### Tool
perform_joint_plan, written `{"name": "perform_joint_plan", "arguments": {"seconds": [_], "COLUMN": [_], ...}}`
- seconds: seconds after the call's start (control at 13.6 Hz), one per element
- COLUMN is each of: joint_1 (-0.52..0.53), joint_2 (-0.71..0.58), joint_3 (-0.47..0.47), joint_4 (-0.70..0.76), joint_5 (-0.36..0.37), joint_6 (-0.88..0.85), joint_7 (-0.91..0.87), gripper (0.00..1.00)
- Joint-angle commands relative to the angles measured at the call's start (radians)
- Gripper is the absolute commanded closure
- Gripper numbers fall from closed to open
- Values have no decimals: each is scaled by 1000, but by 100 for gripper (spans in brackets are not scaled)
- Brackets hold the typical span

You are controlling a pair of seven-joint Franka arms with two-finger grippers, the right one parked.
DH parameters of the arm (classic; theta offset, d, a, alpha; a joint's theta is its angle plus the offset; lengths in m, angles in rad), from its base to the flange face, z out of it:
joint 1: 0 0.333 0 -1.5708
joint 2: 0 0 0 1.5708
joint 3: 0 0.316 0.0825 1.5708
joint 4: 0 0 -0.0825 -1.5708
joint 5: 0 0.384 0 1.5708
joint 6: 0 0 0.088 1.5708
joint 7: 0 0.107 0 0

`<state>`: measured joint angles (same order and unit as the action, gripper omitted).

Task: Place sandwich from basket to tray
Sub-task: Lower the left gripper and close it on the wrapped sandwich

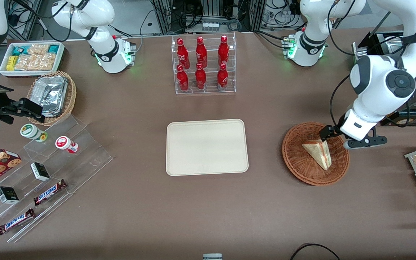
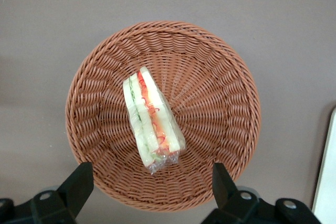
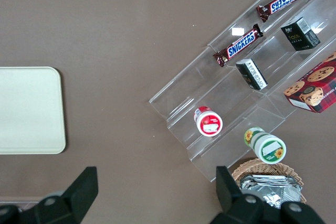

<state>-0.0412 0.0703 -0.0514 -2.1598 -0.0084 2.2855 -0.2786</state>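
We find the pincer [image 2: 149, 190] hanging above the basket [image 2: 220, 93], over the rim part farther from the front camera, its two fingers [image 2: 79, 184] spread wide apart and holding nothing. In the wrist view the fingers straddle the basket rim with the sandwich [image 2: 152, 121] showing between them, not touched by either.

We note the sandwich lies inside the basket, on the woven bottom, its red and green filling edge turned up toward the wrist camera and its clear wrap bunched at the wider end. In the front view the sandwich [image 1: 318, 151] sits just below the pincer [image 1: 338, 139], slightly toward the nearer rim of the basket [image 1: 294, 155].

The basket stands on the brown desk [image 1: 121, 216], toward the working arm's end of it. The tray [image 1: 207, 147] lies flat beside the basket, well apart from it, with nothing on it. A clear rack of red bottles [image 1: 202, 65] stands farther from the front camera than the tray.
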Motion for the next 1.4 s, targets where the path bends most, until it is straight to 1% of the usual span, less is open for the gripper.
{"name": "perform_joint_plan", "arguments": {"seconds": [0.0, 0.15, 0.51, 1.03, 1.18, 1.25, 1.32], "joint_1": [-5, -6, 1, 3, 1, 1, 1], "joint_2": [37, 58, 101, 201, 210, 215, 217], "joint_3": [-1, -1, -1, 1, 1, 1, 1], "joint_4": [-12, -17, -35, -37, -37, -37, -40], "joint_5": [-4, -4, -4, -7, -7, -7, -7], "joint_6": [61, 100, 130, 198, 209, 204, 201], "joint_7": [-155, -250, -347, -389, -398, -398, -398], "gripper": [0, 0, 0, 0, 1, 13, 40]}}
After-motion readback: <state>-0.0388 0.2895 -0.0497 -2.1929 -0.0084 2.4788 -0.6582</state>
